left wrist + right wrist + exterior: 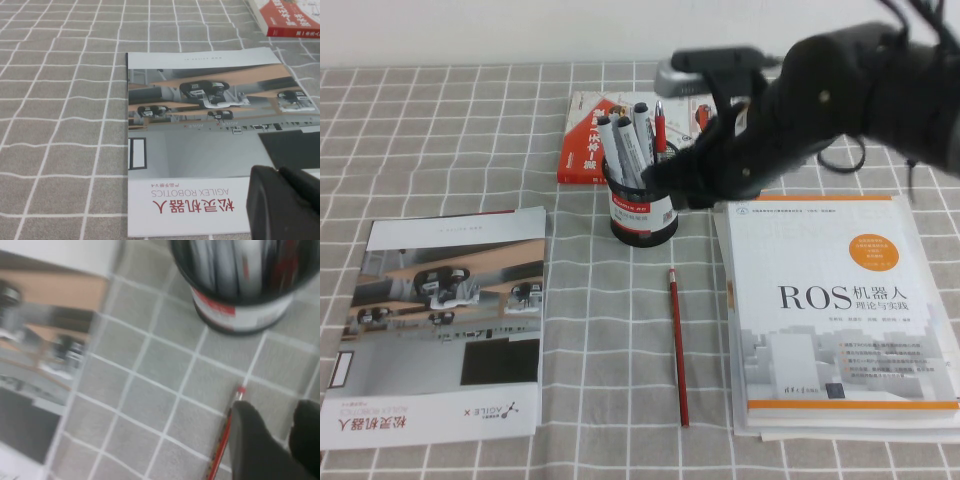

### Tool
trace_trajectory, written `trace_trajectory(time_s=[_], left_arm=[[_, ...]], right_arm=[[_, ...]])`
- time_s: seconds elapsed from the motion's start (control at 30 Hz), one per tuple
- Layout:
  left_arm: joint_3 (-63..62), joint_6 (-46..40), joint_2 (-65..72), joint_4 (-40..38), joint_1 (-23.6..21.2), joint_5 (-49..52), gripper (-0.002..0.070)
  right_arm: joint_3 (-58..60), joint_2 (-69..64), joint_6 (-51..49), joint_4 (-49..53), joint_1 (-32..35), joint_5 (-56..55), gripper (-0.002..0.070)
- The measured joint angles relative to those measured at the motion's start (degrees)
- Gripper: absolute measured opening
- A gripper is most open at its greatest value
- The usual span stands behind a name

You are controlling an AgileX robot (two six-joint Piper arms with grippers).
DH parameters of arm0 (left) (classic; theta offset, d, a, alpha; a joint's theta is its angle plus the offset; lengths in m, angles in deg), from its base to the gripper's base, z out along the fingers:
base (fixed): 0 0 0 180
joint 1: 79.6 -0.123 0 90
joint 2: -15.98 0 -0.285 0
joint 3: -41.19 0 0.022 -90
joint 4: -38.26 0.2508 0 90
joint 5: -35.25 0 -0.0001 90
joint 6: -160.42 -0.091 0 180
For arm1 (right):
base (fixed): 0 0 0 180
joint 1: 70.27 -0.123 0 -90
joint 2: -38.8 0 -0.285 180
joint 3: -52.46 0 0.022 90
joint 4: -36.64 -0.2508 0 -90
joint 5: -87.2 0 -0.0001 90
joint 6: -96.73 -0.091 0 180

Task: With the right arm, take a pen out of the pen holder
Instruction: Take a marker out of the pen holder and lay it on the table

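Table (440, 150) is sitting under a grey cloth (620, 380) with a white grid, which is lying flat and filling most of the view. Plain pale wall (470, 30) is showing beyond the table's far edge. Soft, even light is falling across the table.

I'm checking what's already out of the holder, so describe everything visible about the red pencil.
The red pencil is thin and straight, its paler end toward the pen holder. It lies flat on the checked cloth between the brochure and the ROS book, touching neither. The open right hand hangs near that end; the left hand is back from the brochure.
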Motion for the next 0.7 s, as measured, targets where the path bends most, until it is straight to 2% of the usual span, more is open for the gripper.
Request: trace_trajectory(time_s=[0.2, 0.43, 0.7], left_arm=[[0.00, 0.00, 0.00, 0.00, 0.00, 0.00, -0.0003], [0.00, 0.00, 0.00, 0.00, 0.00, 0.00, -0.0003], [0.00, 0.00, 0.00, 0.00, 0.00, 0.00, -0.0003]], right_arm=[[3.27, 9.63, 0.00, 6.33, -3.11, -2.68, 0.0112], [19.30, 24.85, 0.00, 9.47, -4.04, -12.77, 0.0002], [32.94, 43.45, 0.00, 10.15, -4.04, -11.38, -0.0011]])
